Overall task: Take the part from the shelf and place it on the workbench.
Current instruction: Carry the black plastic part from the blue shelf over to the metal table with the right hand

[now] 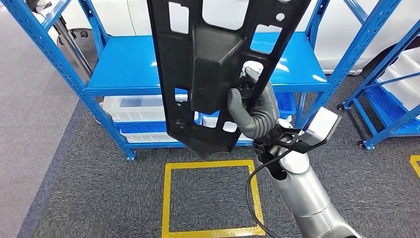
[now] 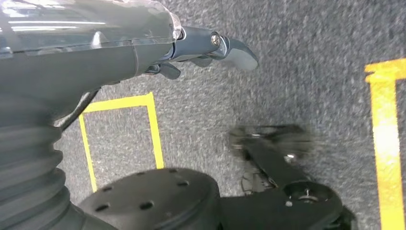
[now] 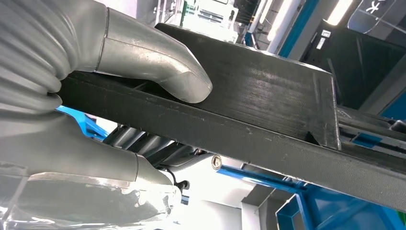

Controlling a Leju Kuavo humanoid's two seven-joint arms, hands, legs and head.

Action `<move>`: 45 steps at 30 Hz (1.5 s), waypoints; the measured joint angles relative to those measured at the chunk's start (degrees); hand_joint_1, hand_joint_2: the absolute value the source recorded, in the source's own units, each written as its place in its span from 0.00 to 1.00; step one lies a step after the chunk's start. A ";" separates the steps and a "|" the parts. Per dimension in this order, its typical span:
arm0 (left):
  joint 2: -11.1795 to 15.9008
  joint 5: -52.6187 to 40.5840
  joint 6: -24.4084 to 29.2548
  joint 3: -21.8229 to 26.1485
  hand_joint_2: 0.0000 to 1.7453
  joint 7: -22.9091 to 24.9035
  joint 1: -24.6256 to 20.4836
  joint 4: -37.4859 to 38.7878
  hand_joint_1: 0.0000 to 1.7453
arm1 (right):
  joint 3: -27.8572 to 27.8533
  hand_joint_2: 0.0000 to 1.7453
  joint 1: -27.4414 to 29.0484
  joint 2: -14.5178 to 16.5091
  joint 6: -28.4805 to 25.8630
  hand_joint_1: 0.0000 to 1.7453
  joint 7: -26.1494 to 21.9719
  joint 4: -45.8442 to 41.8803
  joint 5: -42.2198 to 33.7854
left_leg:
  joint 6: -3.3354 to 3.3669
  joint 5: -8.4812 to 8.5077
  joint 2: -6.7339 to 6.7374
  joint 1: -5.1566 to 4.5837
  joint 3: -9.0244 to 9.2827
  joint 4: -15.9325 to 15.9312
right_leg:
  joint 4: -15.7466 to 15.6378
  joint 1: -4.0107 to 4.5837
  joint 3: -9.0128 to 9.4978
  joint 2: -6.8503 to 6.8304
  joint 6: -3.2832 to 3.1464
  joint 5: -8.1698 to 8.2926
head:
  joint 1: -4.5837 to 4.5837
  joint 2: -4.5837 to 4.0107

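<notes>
A long black plastic part [image 1: 210,69] with several cut-out holes stands nearly upright in the middle of the head view, lifted in front of the blue shelf [image 1: 129,67]. My right hand [image 1: 257,111] grips its lower right edge, thumb on the near face. In the right wrist view the thumb [image 3: 158,60] presses on the part [image 3: 268,115] and the fingers wrap under it. My left hand [image 2: 210,48] hangs over the grey carpet with its fingers loosely extended and nothing in them.
The blue shelf's top board is bare; white bins [image 1: 136,106] sit on its lower level. A second blue rack [image 1: 391,84] stands at the right. A yellow taped square [image 1: 210,198] marks the grey carpet just in front of me.
</notes>
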 joint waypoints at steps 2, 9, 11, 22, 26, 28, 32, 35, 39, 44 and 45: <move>-0.01 -0.04 0.00 0.00 1.00 0.05 -0.06 0.00 0.00 | -0.13 1.00 0.03 -0.08 0.00 1.00 0.01 0.03 0.00 | -0.04 3.01 0.00 0.03 3.12 -2.22 | 0.48 -0.03 -1.61 0.00 0.22 0.96 | 0.00 0.00; -0.05 -0.30 0.06 0.01 1.00 0.63 -0.67 0.00 0.00 | -0.77 1.00 0.26 -0.31 0.04 1.00 0.09 -0.38 0.01 | 1.97 4.53 -0.12 -0.32 11.28 -16.91 | 1.16 0.02 -4.52 0.05 2.31 3.67 | 0.01 0.00; -0.11 -0.37 0.09 0.02 1.00 0.84 -0.75 0.00 0.00 | -0.95 1.00 0.42 -0.48 0.06 1.00 0.13 -0.54 0.02 | 2.94 6.10 0.19 -0.10 9.84 -17.11 | 4.21 -0.09 -5.72 0.28 2.84 -0.31 | 0.02 -0.01; -0.32 -0.63 0.09 0.01 1.00 0.87 -0.91 0.00 0.00 | -1.14 1.00 0.77 -0.79 0.07 1.00 0.34 -1.45 0.04 | 2.07 13.67 0.21 -0.60 1.13 -16.17 | 0.39 0.27 7.35 0.57 1.82 -6.54 | -0.01 0.01; -0.38 -0.74 0.10 0.02 1.00 0.91 -0.46 0.00 0.00 | -1.16 1.00 1.07 -0.80 0.04 1.00 0.63 -1.60 0.20 | 0.85 11.27 0.04 -0.29 -0.22 -14.89 | -0.97 0.06 5.09 0.21 0.19 -3.41 | -0.01 0.01; -0.38 -0.83 0.13 0.02 1.00 0.82 -0.30 0.00 0.00 | -1.21 1.00 1.26 -0.80 0.01 1.00 0.80 -1.76 0.28 | 0.52 5.07 0.02 -0.09 -1.28 -9.79 | -1.03 0.01 3.52 0.15 -0.31 -1.93 | -0.02 0.00; -0.40 -1.21 0.40 0.00 1.00 -0.20 -0.45 0.00 0.00 | -1.73 1.00 2.28 -0.86 0.17 1.00 1.05 -2.26 0.37 | -0.04 3.67 0.01 0.03 -1.31 0.16 | -0.72 0.04 -0.07 0.34 -0.04 0.49 | -0.02 -0.01; -0.43 -1.41 0.69 -0.02 1.00 -0.69 -0.50 0.00 0.00 | -2.17 1.00 3.31 -1.07 0.77 1.00 1.19 -2.57 0.28 | 0.33 8.30 -1.69 0.20 4.32 -3.43 | 0.07 -0.03 -3.41 1.16 0.64 2.59 | -0.02 0.01; -0.43 -1.83 1.09 -0.07 1.00 -1.03 -0.49 0.00 0.00 | -2.68 1.00 3.54 -1.14 1.31 1.00 1.22 -3.29 0.06 | 1.50 1.92 -4.08 0.05 13.96 -17.41 | 0.77 0.03 -5.15 2.79 1.91 4.88 | -0.01 0.00; -0.53 -1.92 1.18 -0.17 1.00 -1.03 -0.52 0.00 0.00 | -3.34 1.00 4.53 -1.65 1.36 1.00 1.41 -3.51 0.05 | 3.02 4.05 -0.60 0.09 12.55 -17.48 | 8.54 -0.54 -8.69 1.84 3.43 -0.18 | 0.00 0.01; -0.54 -1.95 1.18 -0.17 1.00 -1.03 -0.49 0.00 0.00 | -3.42 1.00 4.77 -1.72 1.37 1.00 1.43 -3.53 0.07 | 3.10 4.41 0.07 0.03 12.04 -17.43 | 12.70 -0.58 -10.07 1.42 3.69 -2.50 | 0.00 0.01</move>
